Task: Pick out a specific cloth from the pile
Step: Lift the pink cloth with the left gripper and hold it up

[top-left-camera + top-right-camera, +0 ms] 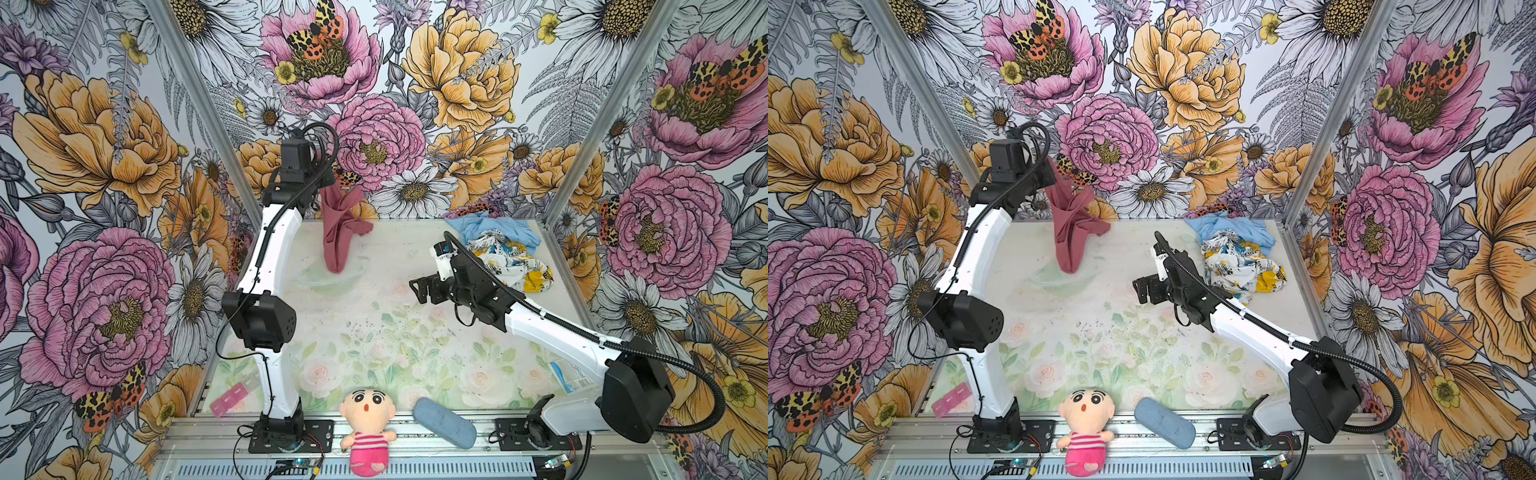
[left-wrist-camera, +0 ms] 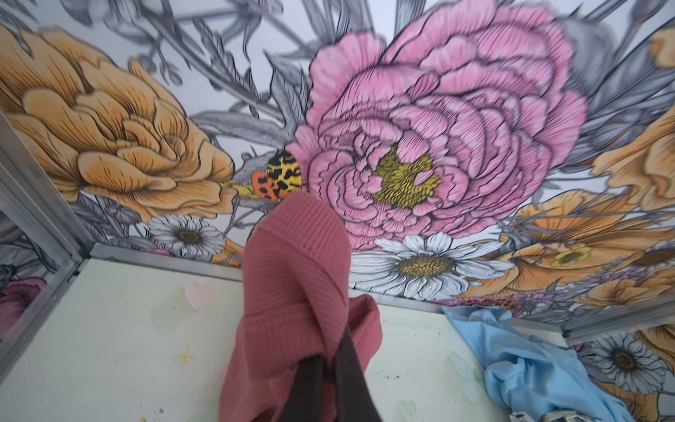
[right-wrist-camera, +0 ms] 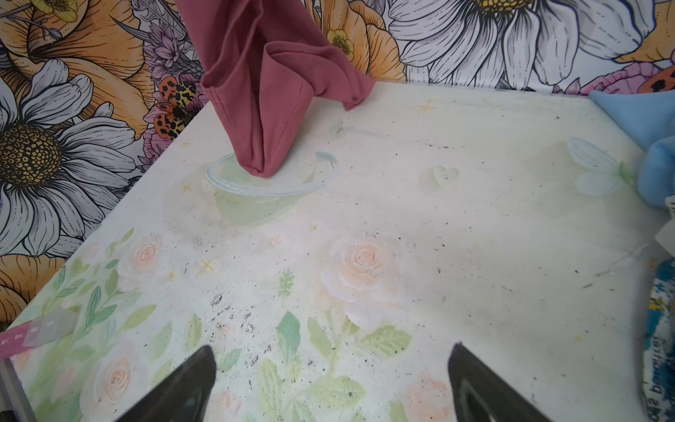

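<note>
Rose-red cloth: the thin, drapey, dusty rose-red cloth (image 1: 343, 232) hangs upper left of centre in both top views, in front of the flowered back wall and well apart from the pile.
Pile: the heap of soft cloths (image 1: 500, 249) lies at the upper right of the table (image 1: 374, 332). It is made up of a crumpled light blue cloth (image 1: 490, 227) and a white printed cloth (image 1: 509, 262) with yellow, blue and black.
Left claw: your left claw (image 2: 330, 350) is clenched on a ribbed fold of the rose-red cloth, at the bottom centre of the left wrist view.
Right claw: your right claw (image 3: 332, 347) is spread wide with nothing between its jaws. It hovers right of centre in the top views, near the pile.
Risk, slip: the hold looks like one bunched fold only (my judgement), so a quick swing could let the thin fabric slide out.
Mat print: the cloth's lower end hangs over a pale shape printed on the table mat.
Left wrist view alone: it shows the fingers pinching the fabric, which the wrist hides from above.
Right wrist view alone: it shows the cloth's tip over a curved outline printed on the mat, though you cannot tell whether it touches the mat.
Top views alone: they show the whole gap between cloth and pile.
</note>
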